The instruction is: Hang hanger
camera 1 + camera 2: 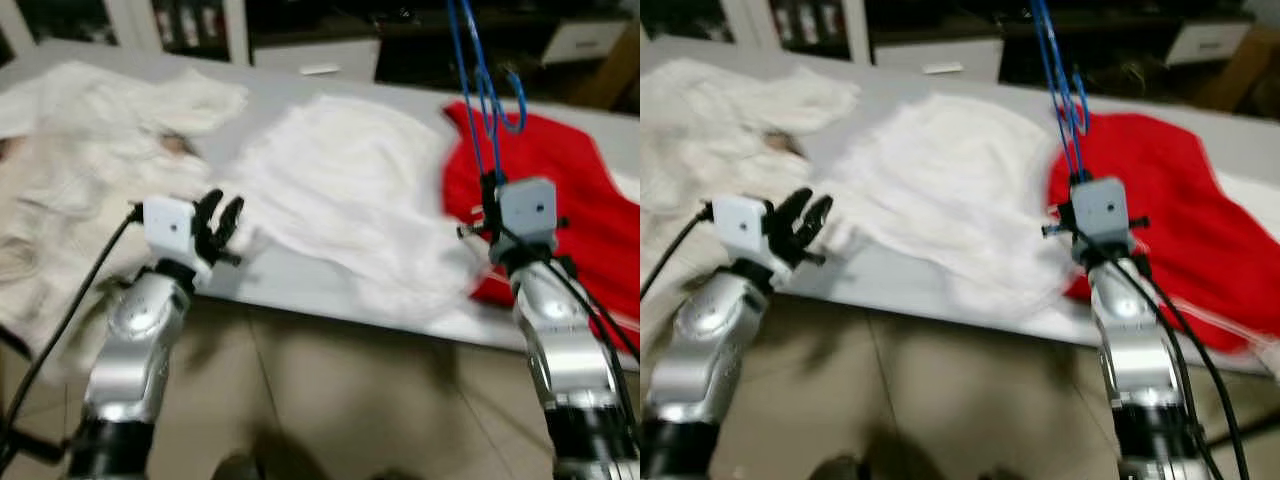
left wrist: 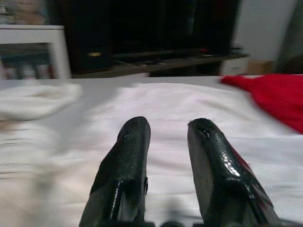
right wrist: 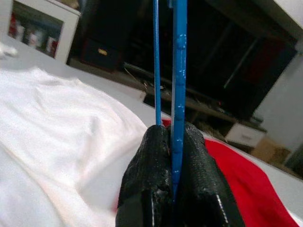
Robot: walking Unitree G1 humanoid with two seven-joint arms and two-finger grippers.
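A blue wire hanger [image 1: 480,80] stands upright over the table, rising past the top of the eye views. My right gripper [image 3: 173,135] is shut on its lower wire, above the seam between a white garment [image 1: 350,190] and a red garment [image 1: 560,190]. My left gripper [image 1: 218,222] is open with nothing between its fingers, at the near edge of the table by the white garment's left side. The left wrist view looks across the white garment [image 2: 165,109] toward the red garment [image 2: 279,94].
More pale clothes [image 1: 90,160] lie heaped on the left of the grey table [image 1: 300,285]. Dark cabinets and white shelving [image 1: 200,25] stand behind the table. Tan floor [image 1: 330,400] lies between me and the table's near edge.
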